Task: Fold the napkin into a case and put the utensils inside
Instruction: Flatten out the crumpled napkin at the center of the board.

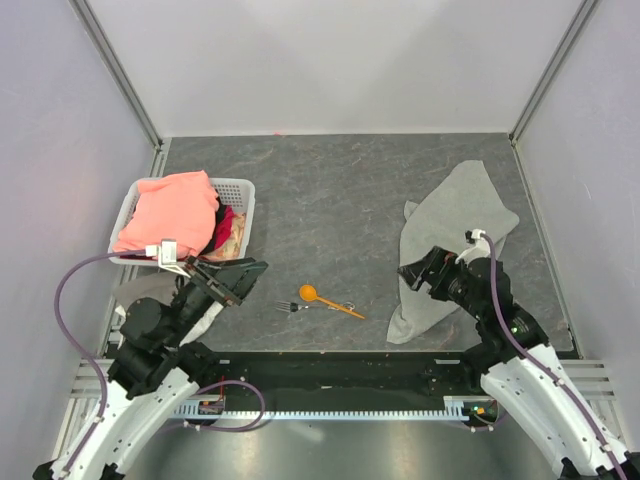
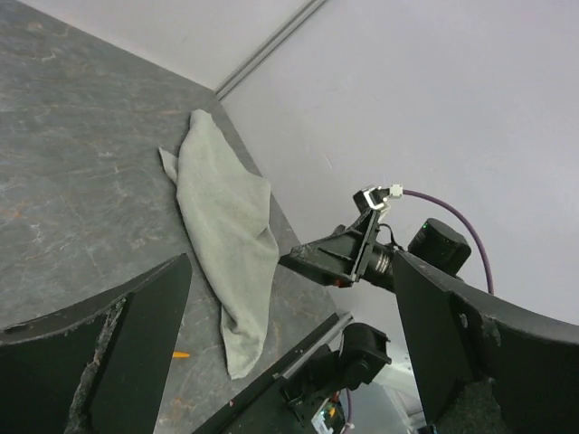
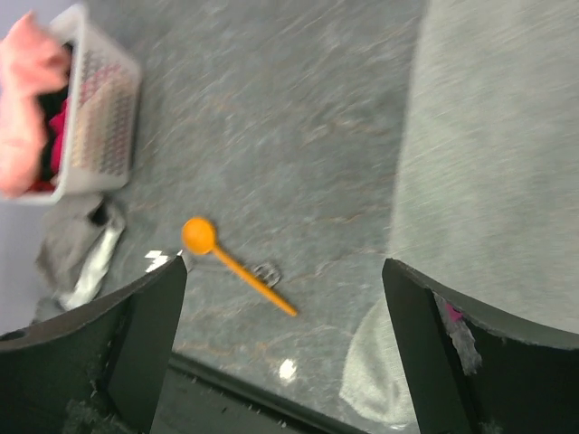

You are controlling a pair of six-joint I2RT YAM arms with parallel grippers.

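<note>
The light grey napkin (image 1: 452, 235) lies loosely bunched, not flat, on the right side of the dark table, and shows in the left wrist view (image 2: 226, 226) and right wrist view (image 3: 488, 154). No folded case shows. The orange spoon (image 1: 325, 300) lies near the front middle, bowl to the left, across the slim silvery fork (image 1: 289, 306); the spoon is also in the right wrist view (image 3: 204, 238). My right gripper (image 1: 412, 272) is open and empty, above the napkin's left edge. My left gripper (image 1: 245, 277) is open and empty, left of the utensils.
A white plastic basket (image 1: 243, 195) at the left holds a salmon-pink cloth (image 1: 175, 210) and other fabrics. A whitish-grey rag (image 1: 135, 292) lies in front of the basket by my left arm. Walls close the table on three sides.
</note>
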